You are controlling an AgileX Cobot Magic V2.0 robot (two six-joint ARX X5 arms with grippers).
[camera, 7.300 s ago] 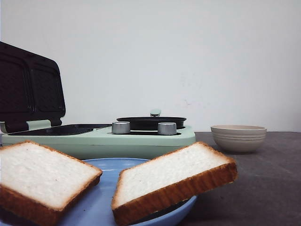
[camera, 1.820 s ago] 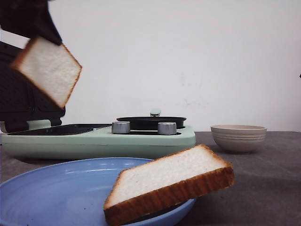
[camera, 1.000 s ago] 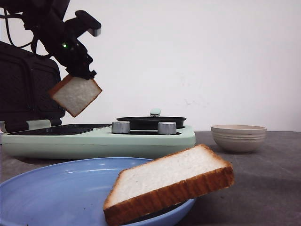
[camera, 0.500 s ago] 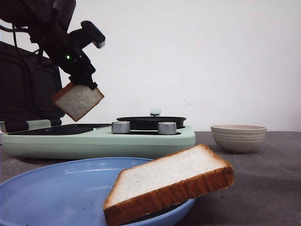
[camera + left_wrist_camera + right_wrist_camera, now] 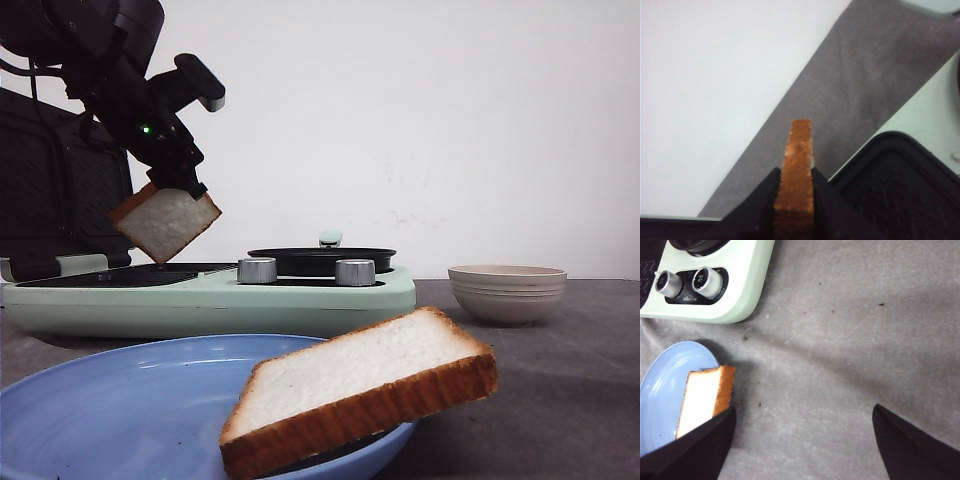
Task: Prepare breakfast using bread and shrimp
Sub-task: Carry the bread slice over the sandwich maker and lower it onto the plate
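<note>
- Nearest the front camera, the second bread slice (image 5: 360, 395) lies tilted on the rim of the blue plate (image 5: 120, 400), one corner hanging out past the plate's right edge; the right wrist view shows the same slice (image 5: 705, 397) with its crust side toward the bare grey table (image 5: 840, 365)
- The right gripper (image 5: 802, 440) hangs over that table with its fingers spread wide and nothing between them; the plate slice lies just beside its one finger, so this arm is the nearer one for that slice
- Farther back stands the mint-green breakfast maker (image 5: 210, 295), its dark lid (image 5: 60, 185) raised at the left, the open grill plate (image 5: 130, 275) in front of the lid, two silver knobs (image 5: 305, 271) and a small black pan (image 5: 322, 260) to the right
- The left gripper (image 5: 172, 180) is clamped on the first bread slice (image 5: 166, 222), pinching its upper corner so the slice hangs corner-down like a diamond, face toward the camera
- The relation that matters: the held slice hangs above the grill plate's right half, not touching it; in the left wrist view the crust edge (image 5: 797, 170) stands upright between the two fingers with the grill plate (image 5: 900, 195) below and to one side
- My judgement: the slice must be tipped flat as it is lowered, or it will land on a corner
- Farthest right sits the beige ribbed bowl (image 5: 507, 292), well apart from both arms; no shrimp can be seen from here
</note>
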